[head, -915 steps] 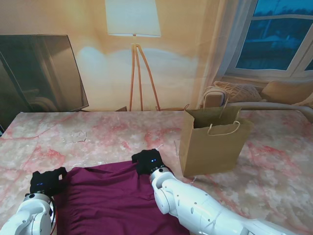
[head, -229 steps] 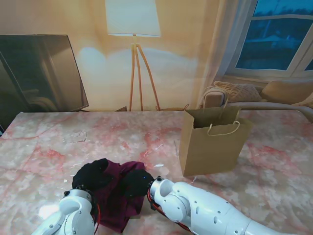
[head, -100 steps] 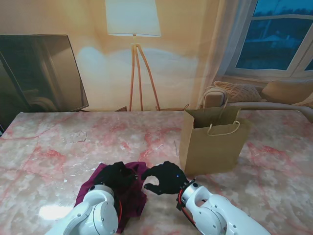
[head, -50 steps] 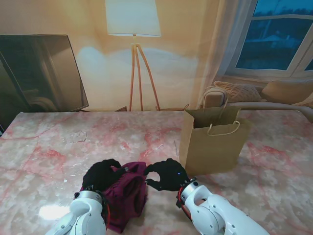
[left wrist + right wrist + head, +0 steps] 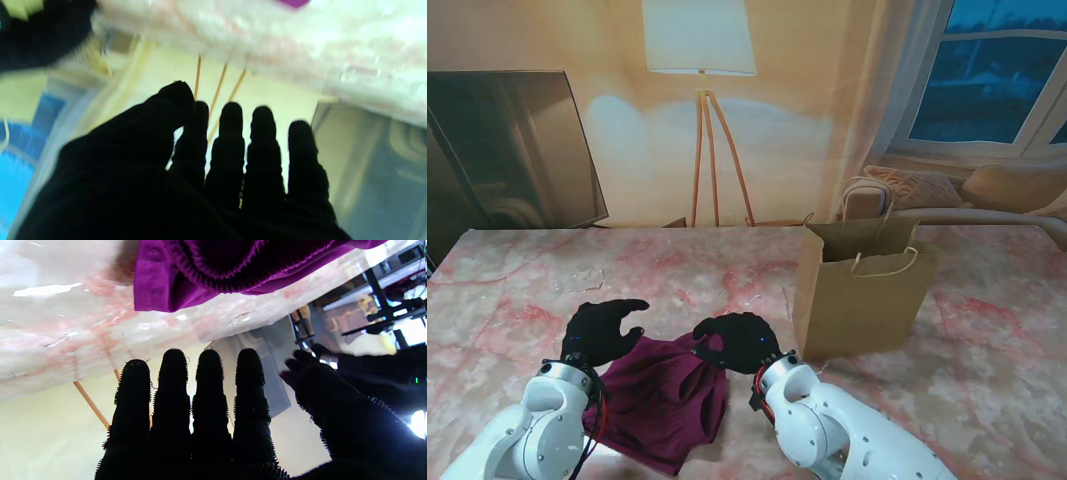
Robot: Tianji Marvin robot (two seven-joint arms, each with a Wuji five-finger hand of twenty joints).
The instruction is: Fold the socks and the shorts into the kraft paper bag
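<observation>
The maroon shorts (image 5: pixel 664 398) lie bunched on the marble table near me; their elastic waistband (image 5: pixel 213 266) shows in the right wrist view. My left hand (image 5: pixel 599 330) hovers at their left far corner, black-gloved, fingers (image 5: pixel 230 140) spread, holding nothing. My right hand (image 5: pixel 735 342) is over their right far corner, fingers (image 5: pixel 206 396) straight and apart, with no cloth between them. The kraft paper bag (image 5: pixel 862 290) stands upright and open-topped to the right of my right hand. I make out no socks.
The pink marble table (image 5: pixel 517 290) stretches left and far from me. Behind it are a floor lamp (image 5: pixel 707 120), a dark panel (image 5: pixel 507 150) at the left, and a sofa with a cushion (image 5: pixel 917 185) beyond the bag.
The shorts went from spread flat to a bunched bundle. In the last half second my left hand lifted off them and moved left, and my right hand shifted left over their right corner.
</observation>
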